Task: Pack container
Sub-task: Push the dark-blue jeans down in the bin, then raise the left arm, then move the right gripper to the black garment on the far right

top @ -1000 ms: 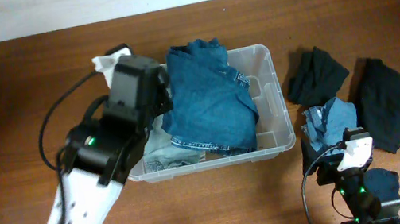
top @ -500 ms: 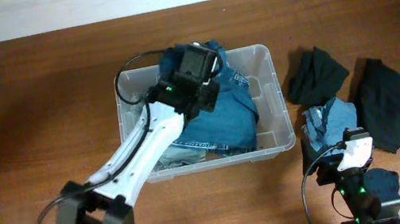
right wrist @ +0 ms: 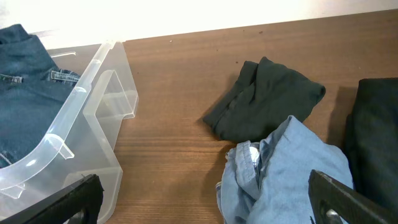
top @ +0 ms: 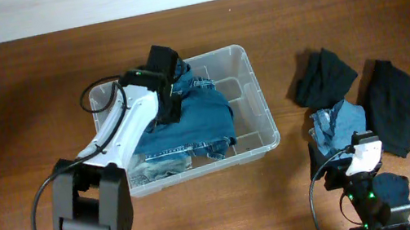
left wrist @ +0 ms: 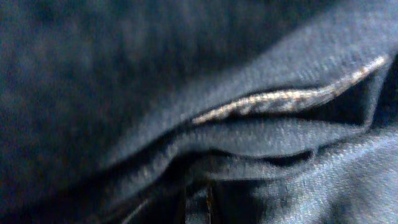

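Container (top: 264, 110), clear rimmed plastic, sits skewed, holding denim (top: 198, 120); left claw (top: 166, 109) unreadable, right claw (right wrist: 211, 200) spread.

The container (top: 262, 98) has slid left across the table (top: 24, 119) and turned slightly, so it now sits farther from the dark clothes (top: 323, 76). The left arm (top: 127, 119) has swung from the bin's left side to over its back edge. The jeans (top: 202, 120) now lie more bunched and folded inside.
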Action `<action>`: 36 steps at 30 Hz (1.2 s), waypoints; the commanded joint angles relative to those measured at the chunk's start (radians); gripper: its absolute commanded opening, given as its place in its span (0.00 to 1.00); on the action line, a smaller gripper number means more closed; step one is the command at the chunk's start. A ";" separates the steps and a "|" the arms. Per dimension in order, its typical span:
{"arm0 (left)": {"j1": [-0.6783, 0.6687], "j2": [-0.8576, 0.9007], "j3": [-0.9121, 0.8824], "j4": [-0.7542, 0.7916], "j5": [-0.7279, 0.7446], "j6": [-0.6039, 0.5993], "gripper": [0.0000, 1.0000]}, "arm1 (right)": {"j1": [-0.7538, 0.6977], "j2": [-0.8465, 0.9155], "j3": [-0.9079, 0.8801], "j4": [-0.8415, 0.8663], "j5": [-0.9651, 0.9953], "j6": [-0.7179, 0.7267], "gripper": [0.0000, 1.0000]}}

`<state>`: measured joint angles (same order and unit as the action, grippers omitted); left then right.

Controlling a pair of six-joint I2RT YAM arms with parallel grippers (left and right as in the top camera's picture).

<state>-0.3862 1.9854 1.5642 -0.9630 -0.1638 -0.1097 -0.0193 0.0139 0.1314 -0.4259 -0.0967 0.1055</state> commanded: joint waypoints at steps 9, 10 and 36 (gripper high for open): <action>0.092 -0.375 0.473 -0.240 -0.099 -0.002 0.87 | -0.008 -0.006 -0.007 0.000 -0.005 0.007 0.98; 0.125 -0.412 0.473 -0.247 -0.117 -0.002 0.99 | -0.008 -0.006 -0.007 0.000 -0.005 0.007 0.98; 0.391 -0.494 0.473 -0.422 -0.121 -0.002 0.99 | -0.010 0.729 0.712 -0.127 -0.266 0.263 0.98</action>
<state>0.0017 1.4872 2.0384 -1.3865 -0.2741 -0.1165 -0.0193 0.6014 0.6769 -0.5182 -0.3382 0.3664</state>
